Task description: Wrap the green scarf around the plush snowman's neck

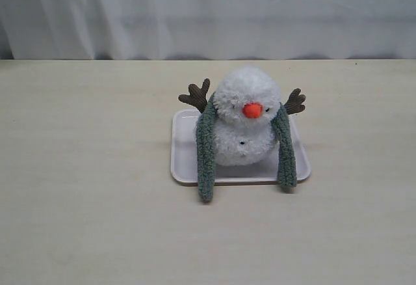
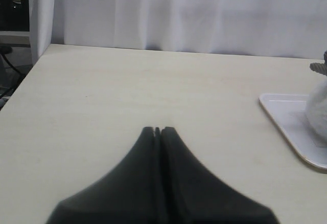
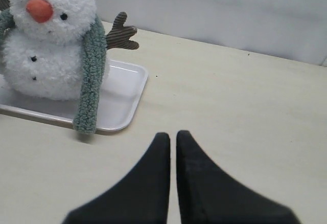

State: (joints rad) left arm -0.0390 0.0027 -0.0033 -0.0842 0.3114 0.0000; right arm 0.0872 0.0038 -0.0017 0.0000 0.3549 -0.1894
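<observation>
Although neither arm shows in the exterior view, both wrist views place the grippers well above the table (image 1: 78, 233), a broad pale surface that ends at the far edge against a white curtain (image 1: 195, 12). A white tray (image 1: 185, 161) with a raised rim sits near the table's middle and carries the plush snowman (image 1: 244, 125), upright and facing the camera. The green scarf (image 1: 205, 148) passes behind the figure and hangs down the front as two tails. The tail on the left arm's side overhangs the tray's front rim onto the table, and the other ends about at the rim. The left gripper (image 2: 157, 130) is clenched on nothing, well apart from the tray. The right gripper (image 3: 172, 134) is likewise closed and empty, clear of the tray. The snowman's neck (image 1: 229, 122) is covered at the back and sides only, so the wrap is judged incomplete: the tails have yet to cross below the orange nose (image 1: 253, 110).

To do this well, a tail should probably be pinched near its tip, lifted clear of the rim, and carried across the front with little tension, since so light a plush could tip or slide. The second gripper may steady the opposite tail. Both sides and the front of the table offer open approach. The twig arms (image 1: 195, 95) above the scarf are likely snag points.
</observation>
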